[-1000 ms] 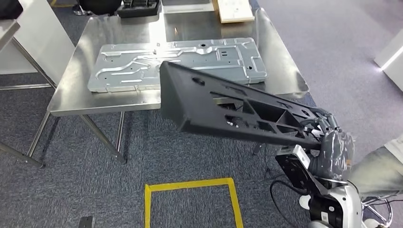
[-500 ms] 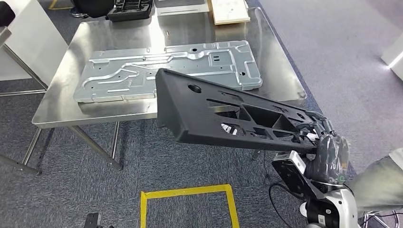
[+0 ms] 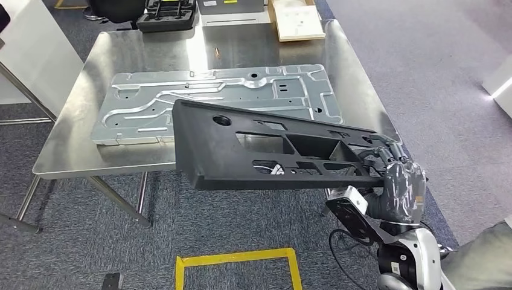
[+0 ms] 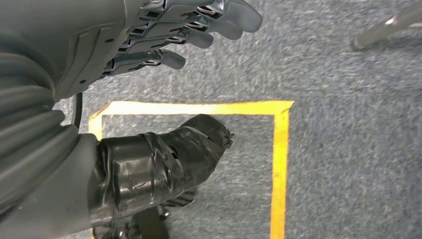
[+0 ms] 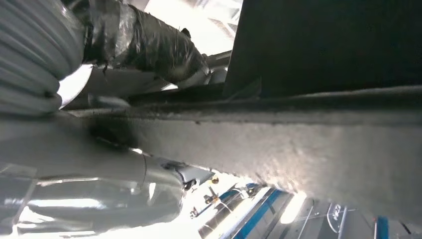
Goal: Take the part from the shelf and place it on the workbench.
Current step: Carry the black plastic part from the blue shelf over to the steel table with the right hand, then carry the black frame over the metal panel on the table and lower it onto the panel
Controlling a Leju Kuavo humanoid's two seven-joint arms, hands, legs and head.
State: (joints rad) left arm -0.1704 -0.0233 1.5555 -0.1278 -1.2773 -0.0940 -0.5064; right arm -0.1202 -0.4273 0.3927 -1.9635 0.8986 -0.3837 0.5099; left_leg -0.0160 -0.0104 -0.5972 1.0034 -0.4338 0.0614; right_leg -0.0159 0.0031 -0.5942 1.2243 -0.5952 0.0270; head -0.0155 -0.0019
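Observation:
A long black plastic part (image 3: 265, 148) with several cut-outs hangs in the air over the near edge of the steel workbench (image 3: 72, 145). My right hand (image 3: 395, 181), wrapped in dark tape, grips the part's right end. In the right wrist view the part's underside (image 5: 323, 134) runs across close to the camera, with my taped thumb (image 5: 149, 42) against it. My left hand (image 4: 164, 99) hangs over the carpet, its fingers (image 4: 199, 27) spread and its taped thumb (image 4: 164, 159) apart, holding nothing.
A large silver stamped metal panel (image 3: 211, 99) lies across the workbench's middle. A black tray (image 3: 166, 15) and a pale board (image 3: 299, 21) sit at its far edge. A yellow tape square (image 3: 235, 266) marks the carpet below. A person's trouser leg (image 3: 483, 260) is at the bottom right.
The view has shifted, bringing the workbench closer. The black part has swung left and levelled out, with its left end now over the bench's near edge.

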